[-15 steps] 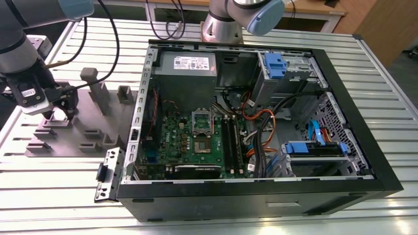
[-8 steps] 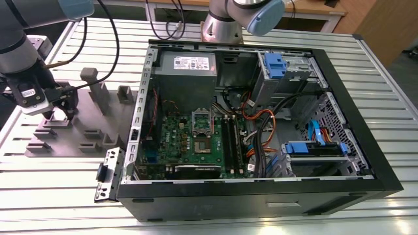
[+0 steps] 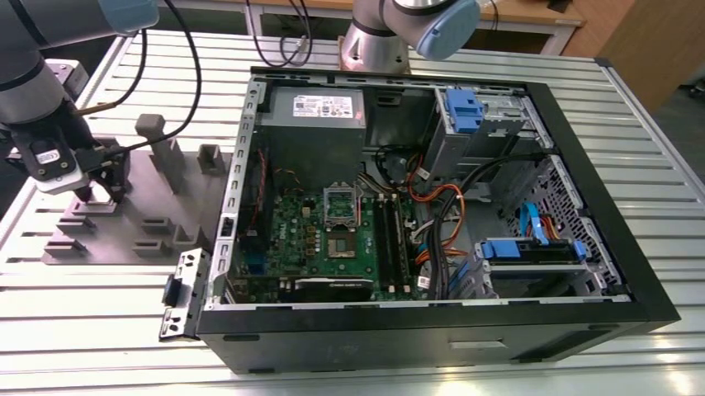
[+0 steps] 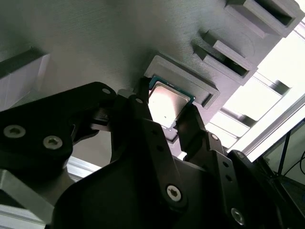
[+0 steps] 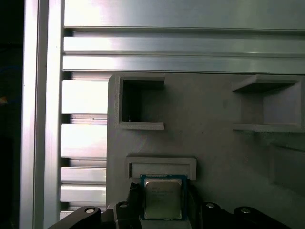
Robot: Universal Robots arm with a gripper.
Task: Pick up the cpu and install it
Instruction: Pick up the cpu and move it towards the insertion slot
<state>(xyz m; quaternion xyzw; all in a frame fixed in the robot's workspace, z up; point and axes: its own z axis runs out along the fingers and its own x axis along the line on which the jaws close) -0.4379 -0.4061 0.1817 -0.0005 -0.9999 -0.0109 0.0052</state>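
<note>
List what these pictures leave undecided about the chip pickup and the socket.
1. Exterior view: the black gripper covers the pocket of the grey plastic fixture beneath it.
2. Second wrist view: the gripper's body hides the near corner of the small flat square silver-grey cpu, so whether it is lifted off the fixture cannot be told.
3. Exterior view: the rectangular metal socket on the green motherboard is too small to judge as empty or filled.

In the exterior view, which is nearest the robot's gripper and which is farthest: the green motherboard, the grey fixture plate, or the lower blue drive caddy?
Measured from the gripper:
1. The grey fixture plate, directly beneath it on the exterior view's left.
2. The green motherboard, inside the open case, mid-picture.
3. The lower blue drive caddy, across the case on the exterior view's right.
</note>
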